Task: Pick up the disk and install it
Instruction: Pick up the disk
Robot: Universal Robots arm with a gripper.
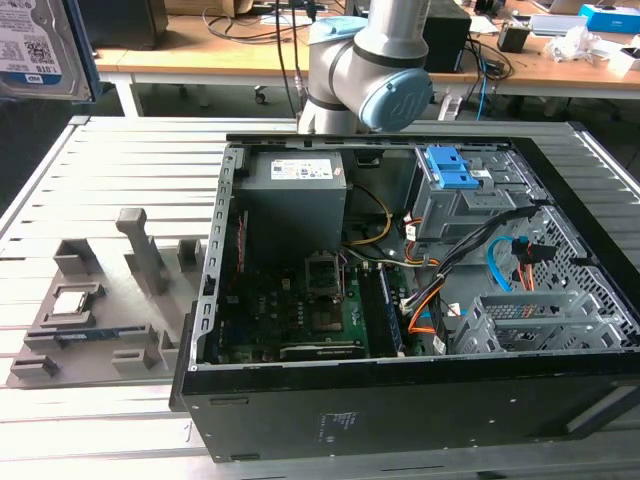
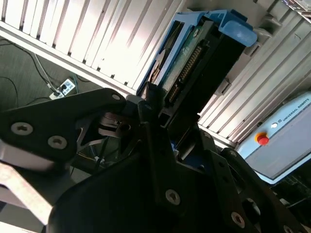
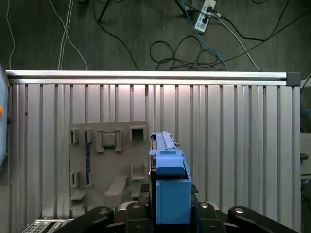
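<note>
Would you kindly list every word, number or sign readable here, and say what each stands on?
White label on the disk, exterior view: print too small to read.
Label on the power supply: too small to read.
On the teach pendant, second wrist view: maker's name only, left unquoted.

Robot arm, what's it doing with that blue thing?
The robot arm is holding the disk, a hard drive in blue plastic rails, with its claw shut on it. In the first wrist view the disk hangs in the air above the ribbed metal table, close to the grey holder with the little chip. The open computer case lies on the table, and the disk is not in it yet.
</note>
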